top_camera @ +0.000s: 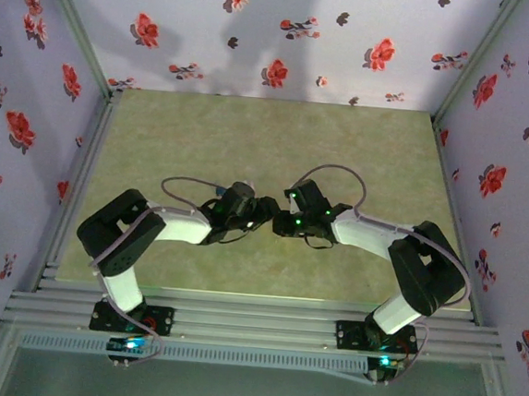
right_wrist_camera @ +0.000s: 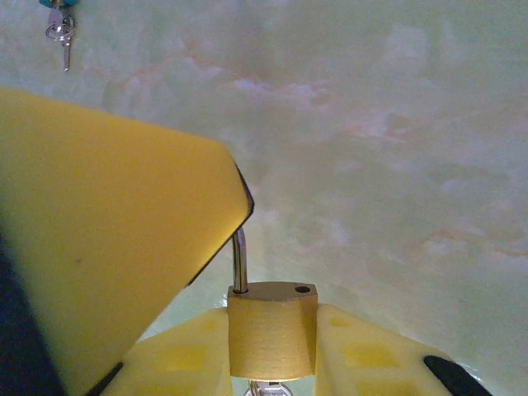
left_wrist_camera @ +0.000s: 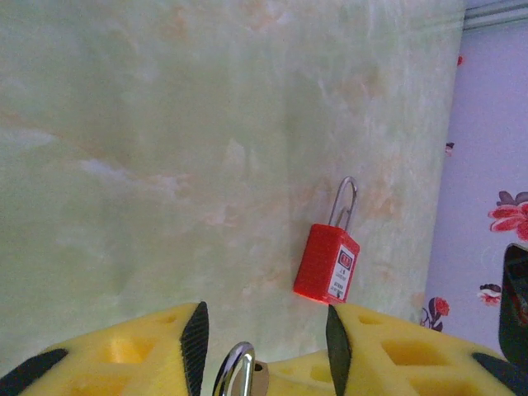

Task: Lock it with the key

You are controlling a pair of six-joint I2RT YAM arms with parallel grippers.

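Clamping a brass padlock by its body, the right hand holds it upright above the surface. The shackle is up, with one leg seated and the other hole in the body's top empty, so this lock reads as unlocked. A glint of metal below the body is cut off by the frame edge and cannot be identified.

The left hand faces it, its fingers apart and straddling the shackle's curved top. One yellow finger lies against the shackle in the right wrist view, but no firm grip on it is evident.

A red padlock lies flat on the surface farther out, its thin shackle pointing away. A small bunch of keys lies well apart from both hands.

By this evidence the task is at an early to middle stage. The lock is presented and steadied. Left to do are pressing the shackle home and the turn of a key.
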